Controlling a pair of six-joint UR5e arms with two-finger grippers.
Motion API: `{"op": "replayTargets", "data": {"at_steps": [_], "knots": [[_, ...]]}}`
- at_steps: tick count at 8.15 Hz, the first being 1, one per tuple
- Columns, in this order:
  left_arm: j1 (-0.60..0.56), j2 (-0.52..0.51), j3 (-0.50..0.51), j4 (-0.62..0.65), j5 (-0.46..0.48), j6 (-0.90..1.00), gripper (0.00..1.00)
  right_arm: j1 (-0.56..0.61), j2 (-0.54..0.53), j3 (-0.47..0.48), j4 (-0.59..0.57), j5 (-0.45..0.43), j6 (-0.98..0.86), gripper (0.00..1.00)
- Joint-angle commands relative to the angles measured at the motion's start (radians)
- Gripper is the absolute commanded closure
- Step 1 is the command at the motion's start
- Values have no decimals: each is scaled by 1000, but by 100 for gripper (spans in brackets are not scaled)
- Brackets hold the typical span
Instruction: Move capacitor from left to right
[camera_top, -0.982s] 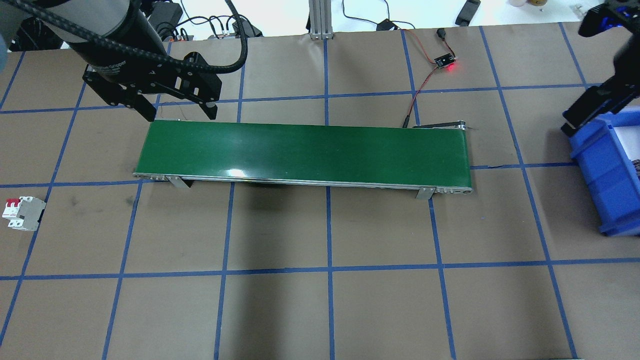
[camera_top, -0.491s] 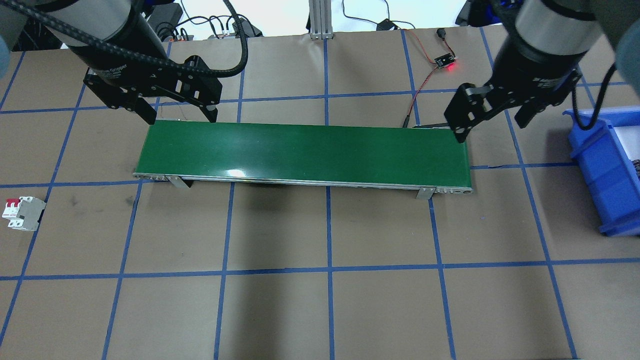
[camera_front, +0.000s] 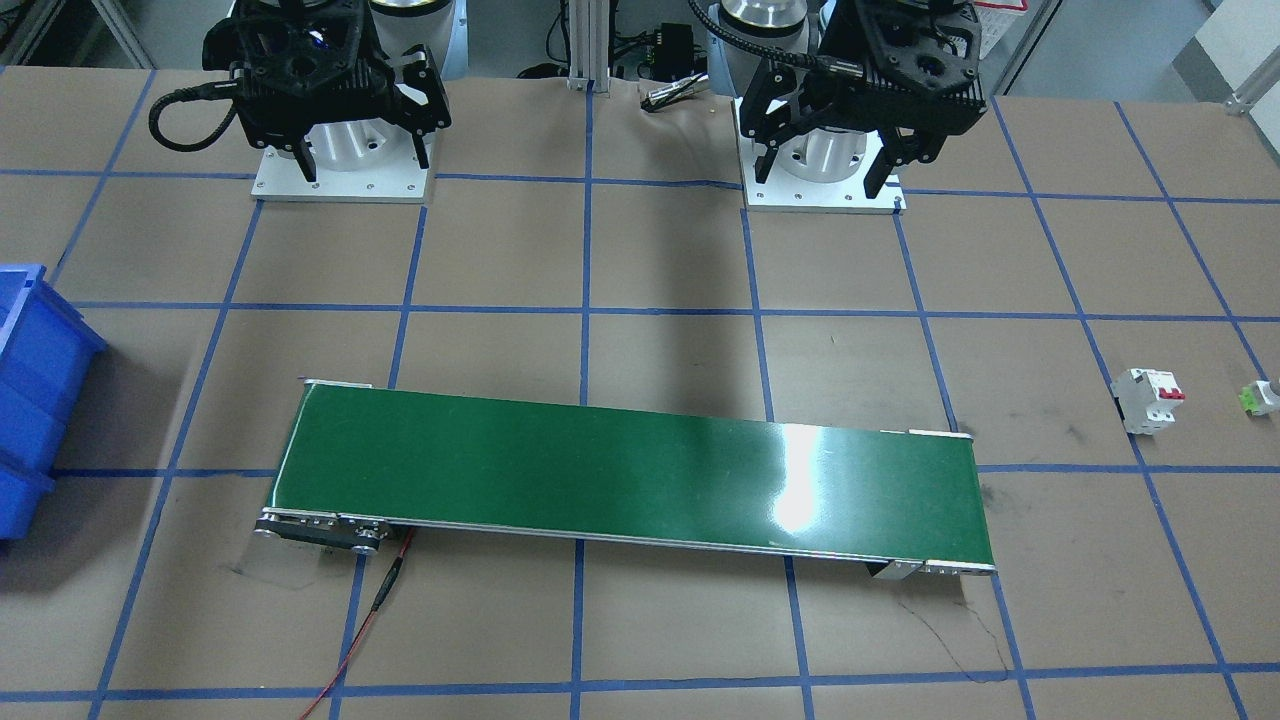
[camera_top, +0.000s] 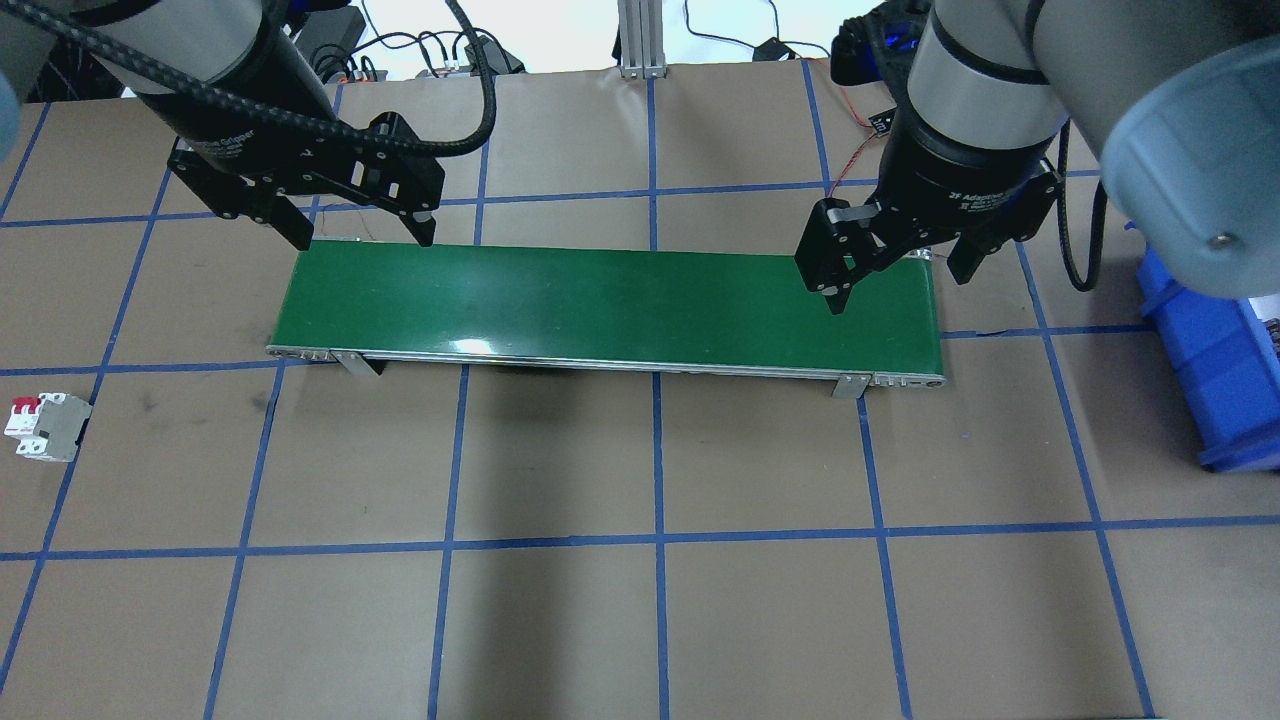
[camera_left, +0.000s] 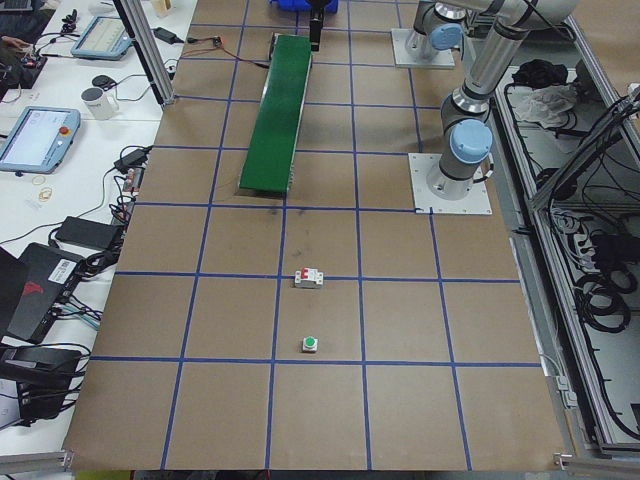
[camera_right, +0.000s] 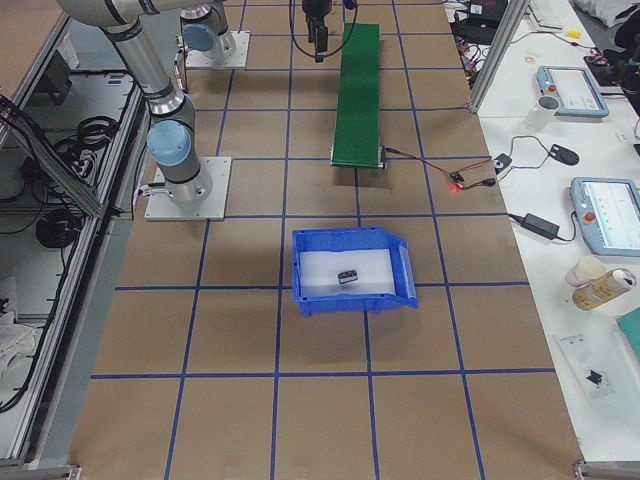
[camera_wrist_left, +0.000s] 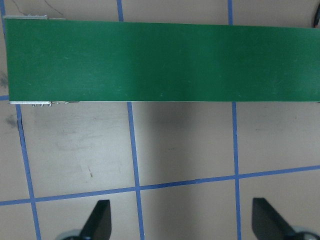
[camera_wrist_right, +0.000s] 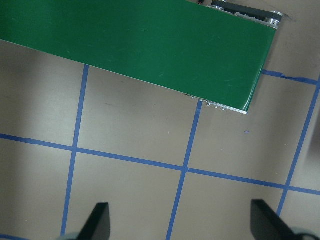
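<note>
Capacitor (camera_right: 348, 276): lies in blue bin (camera_right: 400, 262) past right end of belt (camera_top: 600, 300), transfer looks done | left gripper (camera_top: 362, 238): wide, empty, above belt's left end | right gripper (camera_top: 900, 288): wide, empty, above belt's right end | advice: lift straight up, stay off belt.

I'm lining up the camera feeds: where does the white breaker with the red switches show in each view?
Front-facing: breaker at far right, beyond the belt.
Overhead: breaker at the far left edge, below and left of the belt.
Exterior left: breaker near centre, closer to the camera than the belt.
Exterior right: not in it.
Left wrist: not in it.
Right wrist: not in it.
Shared landmark: the green belt.
</note>
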Motion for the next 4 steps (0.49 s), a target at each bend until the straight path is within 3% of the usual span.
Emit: {"op": "replayTargets", "data": {"at_steps": [1,4], "knots": [[0,-1,0,0,0,0,0,6,1,0,-3,-3,-8,0],[0,-1,3,2,0,0,0,6,-9,-2,-30,-2,-8,0]]}}
